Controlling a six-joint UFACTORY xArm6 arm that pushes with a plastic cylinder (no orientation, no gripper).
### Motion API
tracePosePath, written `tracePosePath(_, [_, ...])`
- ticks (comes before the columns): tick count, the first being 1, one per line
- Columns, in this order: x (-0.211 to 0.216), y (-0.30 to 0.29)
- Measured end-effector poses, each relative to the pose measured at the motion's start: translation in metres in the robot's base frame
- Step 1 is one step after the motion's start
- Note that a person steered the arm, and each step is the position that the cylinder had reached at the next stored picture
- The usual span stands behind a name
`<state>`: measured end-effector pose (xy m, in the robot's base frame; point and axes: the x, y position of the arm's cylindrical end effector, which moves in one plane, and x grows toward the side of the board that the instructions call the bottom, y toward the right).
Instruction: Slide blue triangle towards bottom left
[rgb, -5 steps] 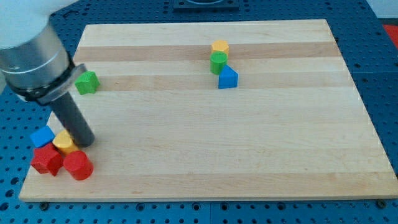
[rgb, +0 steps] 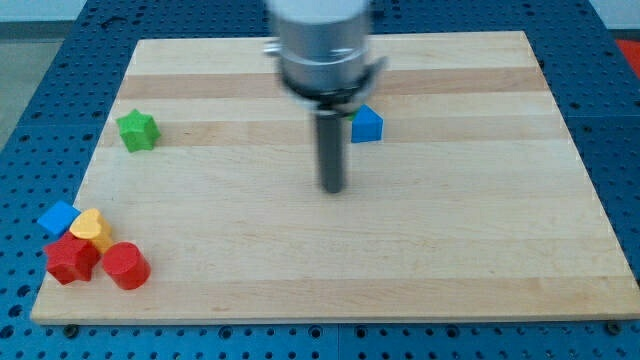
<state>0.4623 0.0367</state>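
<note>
The blue triangle (rgb: 367, 124) sits on the wooden board (rgb: 450, 250) at the upper middle. My tip (rgb: 332, 188) rests on the board just below and to the left of it, a short gap apart. The arm's grey body hides the blocks that stood above the blue triangle. At the bottom left a blue block (rgb: 58, 217), a yellow block (rgb: 91, 229), a red block (rgb: 71, 259) and a red cylinder (rgb: 126, 266) lie clustered together.
A green star-shaped block (rgb: 138, 130) lies near the board's left edge. The board is surrounded by a blue perforated table (rgb: 620, 120).
My tip has swung from the bottom-left cluster across the board to just below-left of the blue triangle. The arm now covers the yellow and green blocks above it.
</note>
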Motion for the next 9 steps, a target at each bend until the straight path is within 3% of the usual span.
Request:
tracePosePath(1, [-0.041,0.092])
tracePosePath(2, [-0.085,0.128])
tracePosePath(3, [-0.102,0.119])
tracePosePath(6, [-0.064,-0.032])
tracePosePath(9, [-0.005,-0.135])
